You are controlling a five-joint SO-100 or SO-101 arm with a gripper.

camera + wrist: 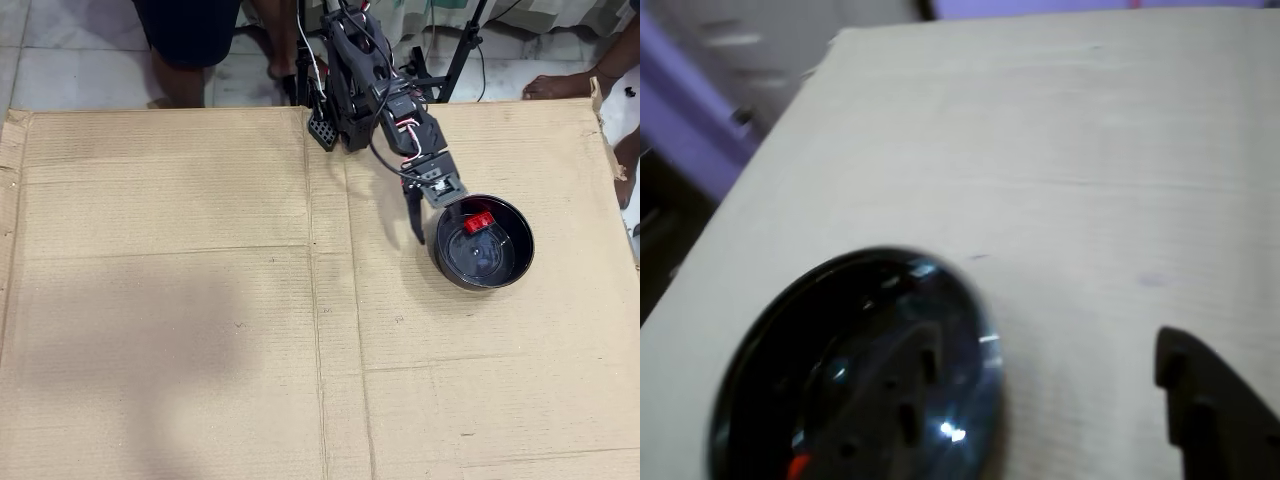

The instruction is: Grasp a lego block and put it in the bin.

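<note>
The black glossy bowl (470,283) stands on the cardboard at the right in the overhead view. The small red lego block (478,222) lies inside it, near the upper left of its inside. My gripper (434,222) hangs at the bowl's upper left rim, open and empty; one dark finger (414,215) points down just outside the rim. In the wrist view the bowl (770,320) fills the lower left, and a sliver of the red block (795,466) shows at its bottom edge. One dark finger (1210,410) enters at the lower right.
A large sheet of brown cardboard (200,330) covers the work surface. The arm's base (345,70) stands at its top edge. People's legs and tripod legs stand beyond that edge. The cardboard's left edge (750,170) drops off in the wrist view.
</note>
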